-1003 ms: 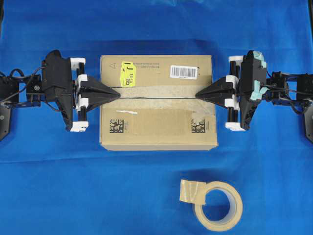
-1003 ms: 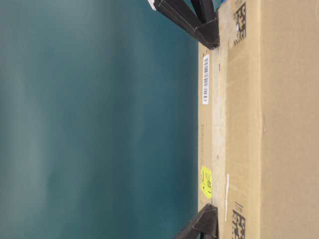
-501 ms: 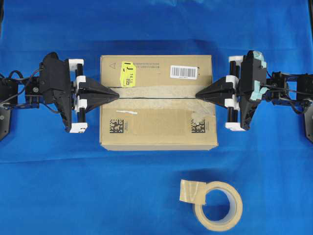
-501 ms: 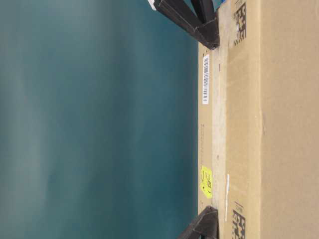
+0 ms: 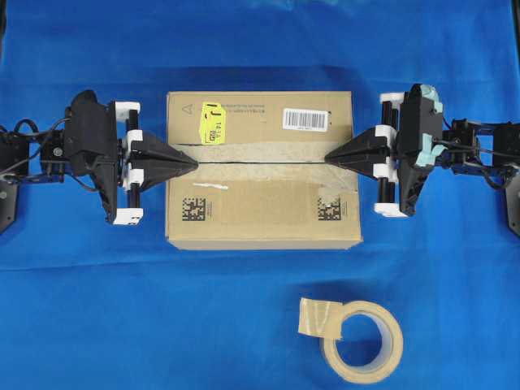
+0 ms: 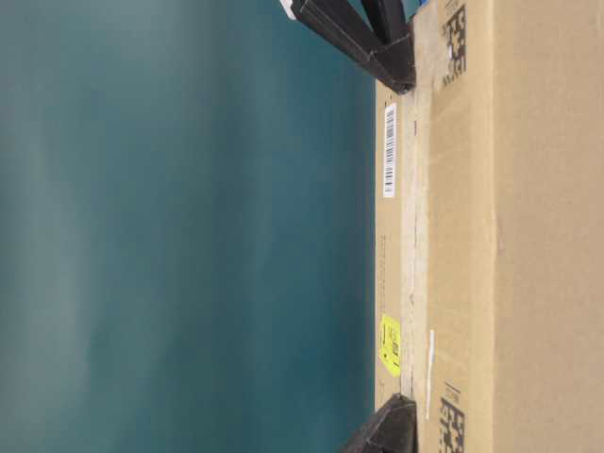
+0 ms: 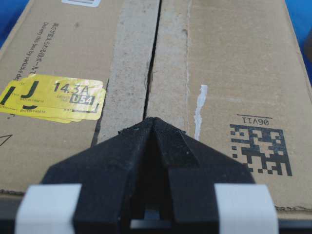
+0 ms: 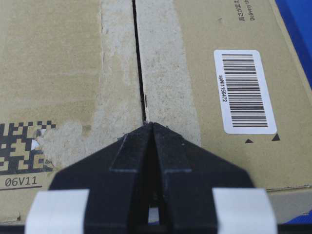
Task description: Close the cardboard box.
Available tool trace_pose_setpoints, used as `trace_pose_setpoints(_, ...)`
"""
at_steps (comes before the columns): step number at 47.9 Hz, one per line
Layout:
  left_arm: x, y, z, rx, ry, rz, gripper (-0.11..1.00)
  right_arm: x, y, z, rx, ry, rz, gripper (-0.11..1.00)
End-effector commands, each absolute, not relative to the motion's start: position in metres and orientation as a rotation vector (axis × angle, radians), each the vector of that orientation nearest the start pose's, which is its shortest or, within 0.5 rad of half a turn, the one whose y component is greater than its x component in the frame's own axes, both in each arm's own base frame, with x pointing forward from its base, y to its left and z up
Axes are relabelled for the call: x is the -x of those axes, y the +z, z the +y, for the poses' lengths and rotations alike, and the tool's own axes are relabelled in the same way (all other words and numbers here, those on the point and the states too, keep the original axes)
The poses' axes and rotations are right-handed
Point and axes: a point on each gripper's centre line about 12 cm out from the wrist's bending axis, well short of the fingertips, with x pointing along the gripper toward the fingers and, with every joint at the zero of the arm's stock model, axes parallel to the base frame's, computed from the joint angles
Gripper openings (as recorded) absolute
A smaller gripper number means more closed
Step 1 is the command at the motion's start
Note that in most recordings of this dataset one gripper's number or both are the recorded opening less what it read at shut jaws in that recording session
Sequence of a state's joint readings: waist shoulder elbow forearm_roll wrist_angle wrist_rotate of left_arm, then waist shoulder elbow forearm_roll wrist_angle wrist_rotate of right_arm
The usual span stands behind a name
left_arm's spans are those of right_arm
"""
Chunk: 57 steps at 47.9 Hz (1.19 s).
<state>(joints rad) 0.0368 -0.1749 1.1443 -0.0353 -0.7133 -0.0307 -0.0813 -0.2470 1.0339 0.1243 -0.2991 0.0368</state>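
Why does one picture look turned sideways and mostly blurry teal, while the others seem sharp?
The table-level view is rotated a quarter turn; its teal backdrop is soft and featureless, though the cardboard box stays fairly sharp. The overhead view is evenly lit, with a faint shadow behind the box. Both wrist views are crisp on the seam, where the left gripper and right gripper rest.

The cardboard box (image 5: 262, 171) lies flat and square to the overhead view, its long sides running left to right. It is brown corrugated board, and its two long top flaps are folded down and meet along a thin dark seam across the middle, flanked by pale strips of torn tape residue. The far flap carries a yellow sticker (image 5: 213, 123) near its left end and a white barcode label (image 5: 305, 119) toward the right. The near flap shows two black data-matrix codes (image 5: 191, 210) and a short white tape scrap.
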Motion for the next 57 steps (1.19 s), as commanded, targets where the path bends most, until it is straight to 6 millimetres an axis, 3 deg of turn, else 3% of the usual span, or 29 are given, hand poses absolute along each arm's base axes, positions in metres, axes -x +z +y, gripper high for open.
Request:
trace_pose_setpoints(1, -0.2915, 0.1591, 0.012, 0.055, 0.061, 0.24, 0.0, -0.3002, 0.1664, -0.0302, -0.163, -0.157, 0.474, 0.0)
trace_pose_setpoints(20, -0.2878, 0.1553, 0.0216, 0.059, 0.094, 0.256, 0.0, -0.3001, 0.1668, -0.0297, -0.162, -0.155, 0.472, 0.0)
trace_pose_setpoints(57, -0.2903, 0.156, 0.0218, 0.008, 0.088, 0.252, 0.0, -0.3001, 0.1668, -0.0302, -0.163, -0.157, 0.472, 0.0)
